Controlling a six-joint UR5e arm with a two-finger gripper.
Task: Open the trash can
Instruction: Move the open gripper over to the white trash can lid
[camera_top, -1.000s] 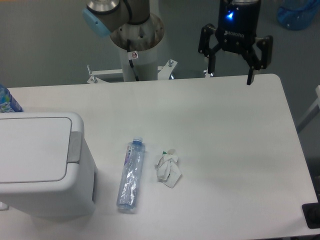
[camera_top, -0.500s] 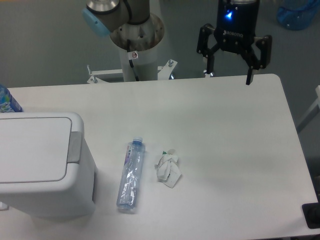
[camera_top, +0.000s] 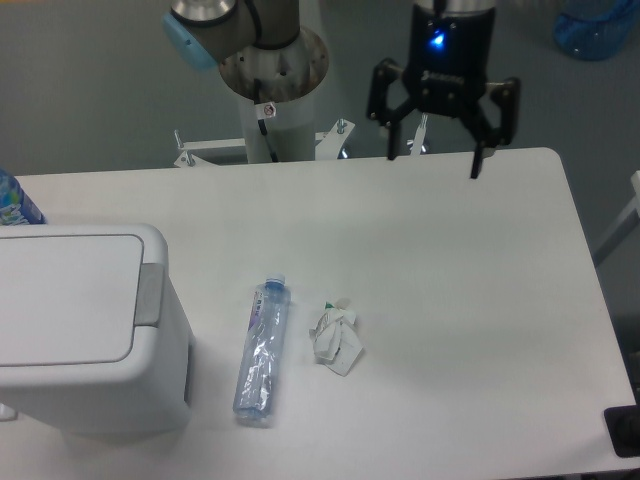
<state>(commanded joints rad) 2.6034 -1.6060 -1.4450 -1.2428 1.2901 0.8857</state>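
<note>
The gripper (camera_top: 436, 160) hangs over the far edge of the table (camera_top: 450, 300), its two black fingers spread wide with nothing between them. A small blue light glows on its dark body, and there is white lettering just below the light, too small from here to read.

The trash can (camera_top: 85, 330) stands at the near left corner of the table, well apart from the gripper. It is a big boxy bin of smooth white plastic with rounded corners. Its flat white lid (camera_top: 60, 298) lies shut, and a grey push tab (camera_top: 149, 295) sits on the lid's right edge.

Just right of the bin lies a clear plastic bottle (camera_top: 261, 350), on its side, cap pointing away from me. Its crinkled body carries a pale label with bluish print that I cannot make out. Beside it, not touching, is a crumpled white wrapper (camera_top: 336, 335), possibly paper, with a speck of green on top.

The table surface is plain matte white with a rounded far right corner. Behind it rises the arm's white pedestal (camera_top: 272, 90), bearing a tiny sticker, and a light blue cap (camera_top: 190, 45) shows on one joint.
</note>
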